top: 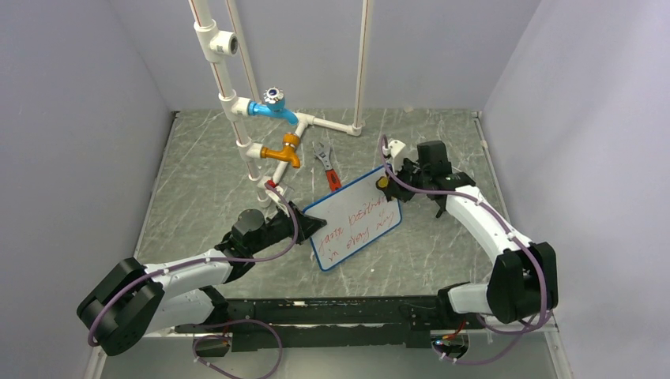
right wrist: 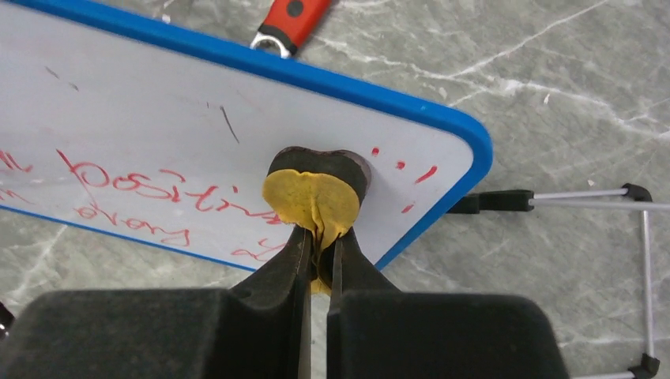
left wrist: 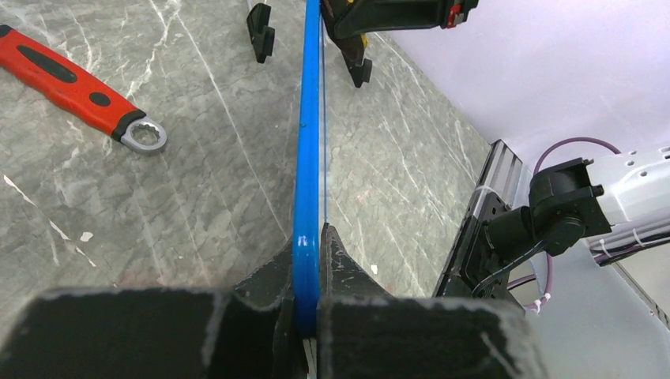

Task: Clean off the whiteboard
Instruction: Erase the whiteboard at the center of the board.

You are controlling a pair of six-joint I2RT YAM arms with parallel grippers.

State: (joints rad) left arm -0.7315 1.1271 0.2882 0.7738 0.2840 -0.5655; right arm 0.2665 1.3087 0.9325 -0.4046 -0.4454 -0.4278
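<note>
Your whiteboard (top: 355,227) stands propped at the middle of the table (top: 197,181).
Your left gripper (left wrist: 306,264) clamps tight on its blue frame; your right gripper (right wrist: 318,246) pinches a yellow pad (right wrist: 312,197) against its face.

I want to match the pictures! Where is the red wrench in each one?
Top external: red wrench mid-table, just beyond the whiteboard.
Left wrist: wrench in the upper left corner.
Right wrist: wrench at the top edge, middle.
Shared landmark: the whiteboard's blue frame, near it in all three.
</note>
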